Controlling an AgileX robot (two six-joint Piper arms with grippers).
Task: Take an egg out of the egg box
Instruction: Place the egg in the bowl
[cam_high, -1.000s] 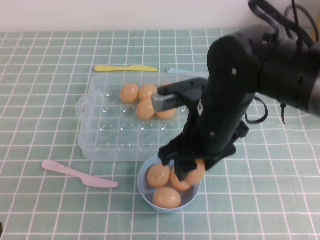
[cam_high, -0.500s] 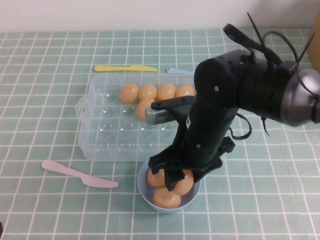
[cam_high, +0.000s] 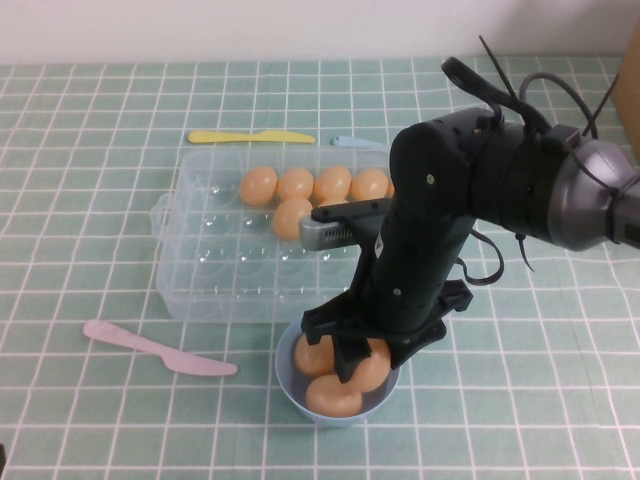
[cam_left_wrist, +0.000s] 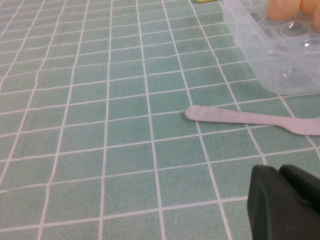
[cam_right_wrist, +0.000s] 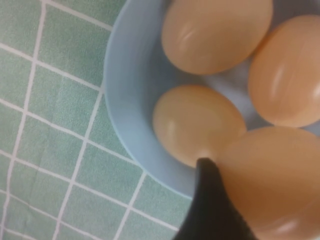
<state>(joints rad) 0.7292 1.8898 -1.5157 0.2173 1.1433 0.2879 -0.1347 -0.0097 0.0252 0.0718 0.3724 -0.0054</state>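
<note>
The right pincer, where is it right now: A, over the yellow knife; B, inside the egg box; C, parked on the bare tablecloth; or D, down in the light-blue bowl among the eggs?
D: the right pincer reaches into the light-blue bowl, with an egg against its finger.

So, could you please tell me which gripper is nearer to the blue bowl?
The right. The right gripper is in the blue bowl, holding an egg; the left gripper sits far off, beyond the pink knife.

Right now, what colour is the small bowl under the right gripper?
Light blue bowl, clearest in the right wrist view.
</note>
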